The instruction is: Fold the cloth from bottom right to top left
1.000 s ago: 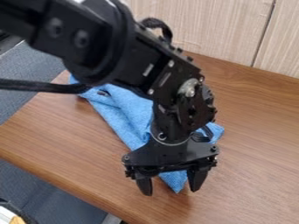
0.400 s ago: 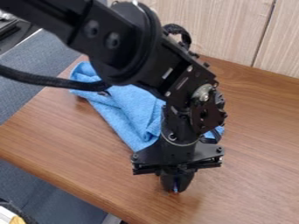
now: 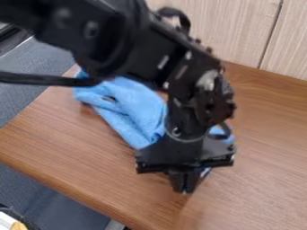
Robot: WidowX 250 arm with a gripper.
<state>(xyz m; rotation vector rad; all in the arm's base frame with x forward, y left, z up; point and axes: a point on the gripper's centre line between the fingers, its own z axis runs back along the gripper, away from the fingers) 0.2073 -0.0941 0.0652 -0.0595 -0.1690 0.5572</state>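
The hand (image 3: 185,189) has shifted slightly up the view; its fingers, nearly together, pinch the blue cloth (image 3: 135,110).

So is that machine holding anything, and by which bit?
The blue fabric cloth, seemingly by its lower corner, pinched in the closed black two-fingered tool.

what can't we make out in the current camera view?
- Blue cloth: middle and part of the right side, behind the arm.
- How much cloth the gripper pinches: its own fingers and blur hide it.
- Arm's base: cut off by the frame edge.
- Pale item, lower left: cut off by the edge, can't identify.
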